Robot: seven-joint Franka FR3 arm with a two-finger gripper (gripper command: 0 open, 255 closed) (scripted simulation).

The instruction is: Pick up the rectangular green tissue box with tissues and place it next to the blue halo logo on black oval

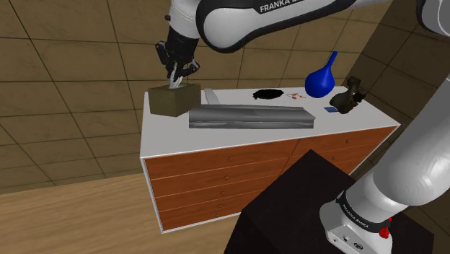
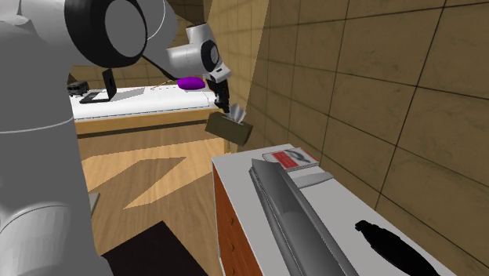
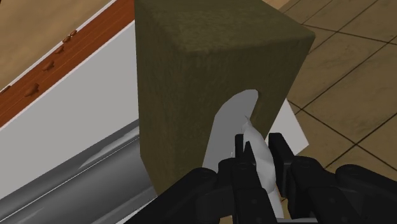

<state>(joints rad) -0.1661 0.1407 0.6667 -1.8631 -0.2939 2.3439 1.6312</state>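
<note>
The olive-green tissue box hangs tilted just above the far end of the white dresser top, at the shoulder view's left. My gripper comes down from above and is shut on the white tissue that sticks out of the box's oval slot. The wrist view has the box straight ahead of my gripper, with the fingers clasping the tissue. In the second exterior view the box hangs beyond the dresser's end under my gripper. The black oval lies flat, further along the top.
A long grey object lies lengthwise on the dresser. A blue vase, a dark object and a small blue card stand past the oval. A red-and-white flat item lies near the box. My black stand is in front.
</note>
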